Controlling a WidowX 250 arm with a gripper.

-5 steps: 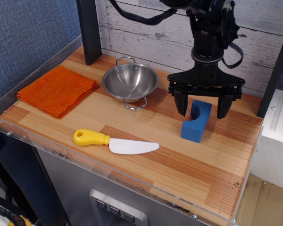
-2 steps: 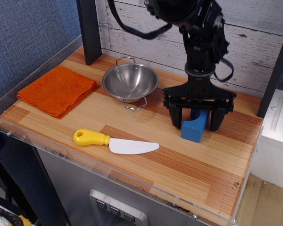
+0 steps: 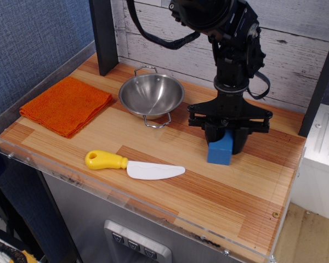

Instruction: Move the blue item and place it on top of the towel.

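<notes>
At nine o'clock on the table (image 3: 247, 197), the towel (image 3: 66, 105) lies flat and bare by the blue wall. The steel bowl (image 3: 151, 96) sits near eleven o'clock, with the yellow-handled knife (image 3: 132, 166) at about six. At three o'clock the blue item (image 3: 220, 150) stands on the wood, well apart from the towel. A second ago the gripper (image 3: 228, 138) hung spread above the block; now it has dropped over it and the fingers have drawn in, apparently pinching its upper half. The grasp looks made, so the block is likely ready to lift and carry across toward nine o'clock.
</notes>
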